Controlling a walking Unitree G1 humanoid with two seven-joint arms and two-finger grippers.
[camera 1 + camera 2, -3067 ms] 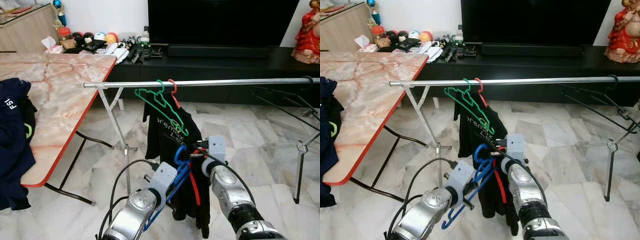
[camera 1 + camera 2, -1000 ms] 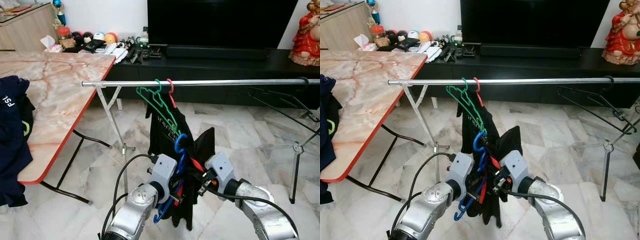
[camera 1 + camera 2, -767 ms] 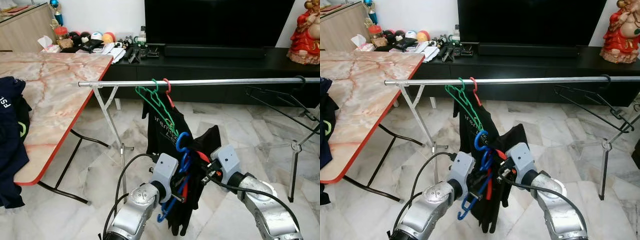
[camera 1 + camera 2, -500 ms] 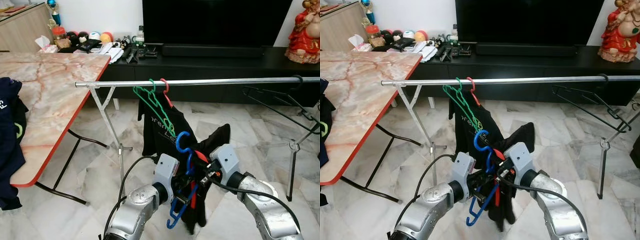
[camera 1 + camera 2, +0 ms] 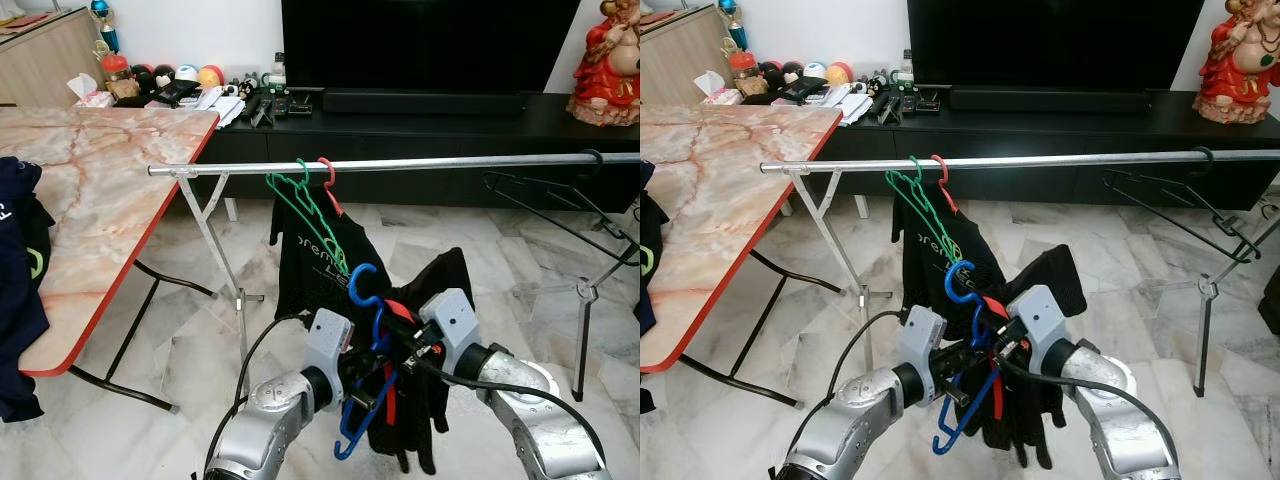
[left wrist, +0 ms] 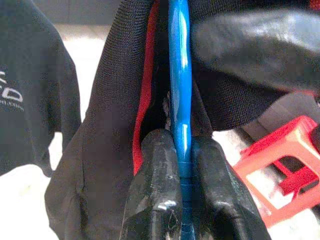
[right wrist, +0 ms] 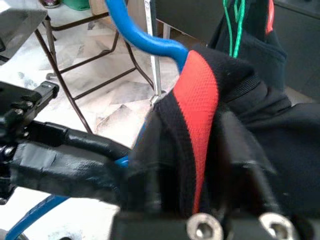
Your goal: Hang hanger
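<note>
A blue hanger (image 5: 360, 288) is held low in front of me, its hook up. My left gripper (image 6: 182, 167) is shut on its blue bar. A black garment with a red collar (image 5: 432, 395) is draped over the hanger and hangs below it. My right gripper (image 5: 408, 346) comes from the right, its fingers closed around the red collar (image 7: 200, 107) beside the blue hook (image 7: 134, 31). Behind stands a metal rail (image 5: 450, 163) carrying a green hanger (image 5: 312, 207) and a red hanger (image 5: 326, 176) with a black shirt (image 5: 312, 262).
A black hanger (image 5: 558, 196) hangs near the rail's right end. The rail's legs (image 5: 224, 250) stand on the marble floor. A marble-topped table (image 5: 100, 170) with dark blue clothes (image 5: 20, 280) is at the left. A black TV console (image 5: 450, 118) runs behind.
The black garment still hangs under the blue hanger. Both grippers keep their hold, close together. The camera has shifted slightly.
</note>
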